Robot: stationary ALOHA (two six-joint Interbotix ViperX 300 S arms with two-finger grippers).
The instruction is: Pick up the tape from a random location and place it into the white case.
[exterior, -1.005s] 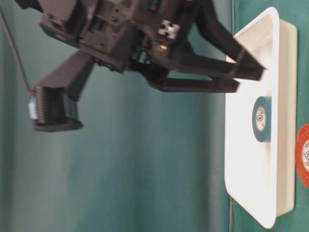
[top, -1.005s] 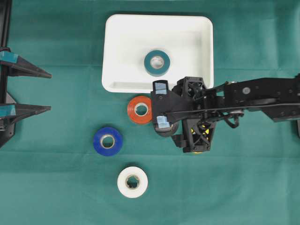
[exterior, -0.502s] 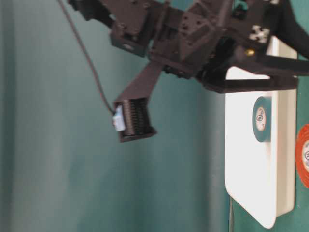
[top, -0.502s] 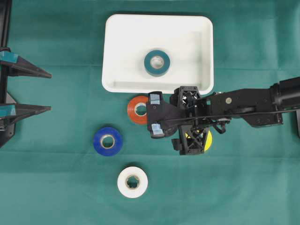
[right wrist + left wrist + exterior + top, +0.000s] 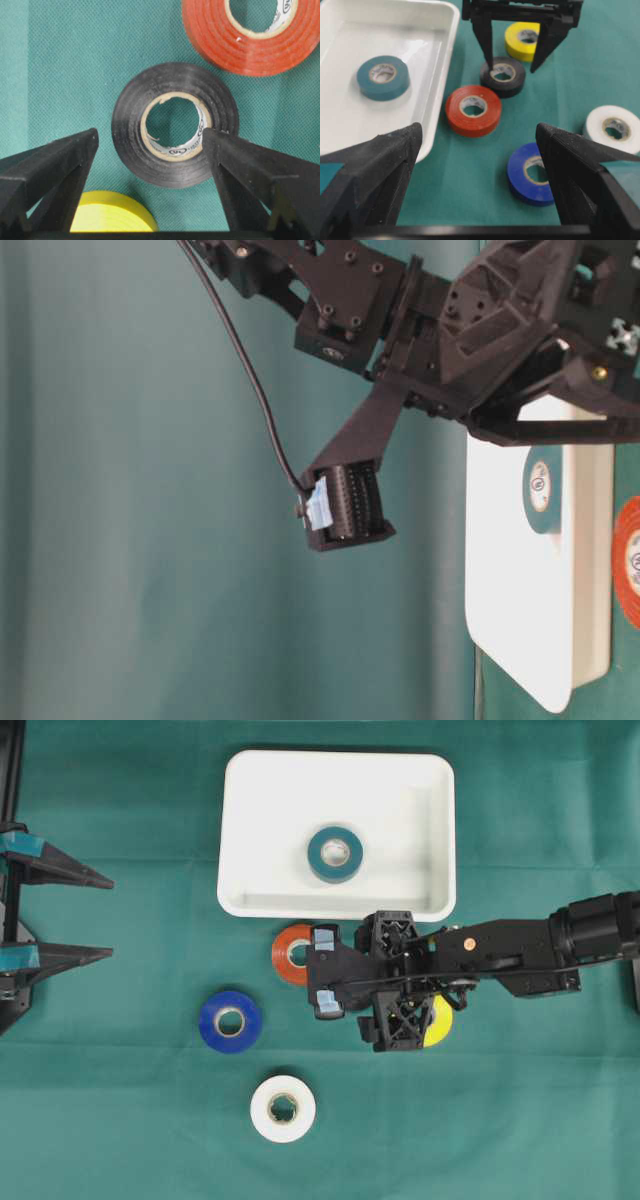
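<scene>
A black tape roll (image 5: 175, 125) lies flat on the green cloth, just below the white case (image 5: 240, 905). My right gripper (image 5: 150, 135) hangs over it, open, one finger on each side of the roll and nothing gripped. In the overhead view the right gripper (image 5: 325, 970) hides the black roll. The left wrist view shows the black roll (image 5: 502, 76) between the right gripper's (image 5: 512, 69) fingers. A teal roll (image 5: 335, 854) lies inside the case. My left gripper (image 5: 110, 917) stands open at the far left, holding nothing.
An orange-red roll (image 5: 288, 953) sits close left of the right gripper, and a yellow roll (image 5: 438, 1022) pokes out under the wrist. Blue (image 5: 230, 1021) and white (image 5: 283, 1108) rolls lie nearer the front. The case's front rim (image 5: 435, 60) runs beside the orange-red roll (image 5: 473, 110).
My right gripper has come away from the case's front rim and dropped down around the black roll, jaws still wide. The yellow roll now shows a little more. The left arm has not moved.
</scene>
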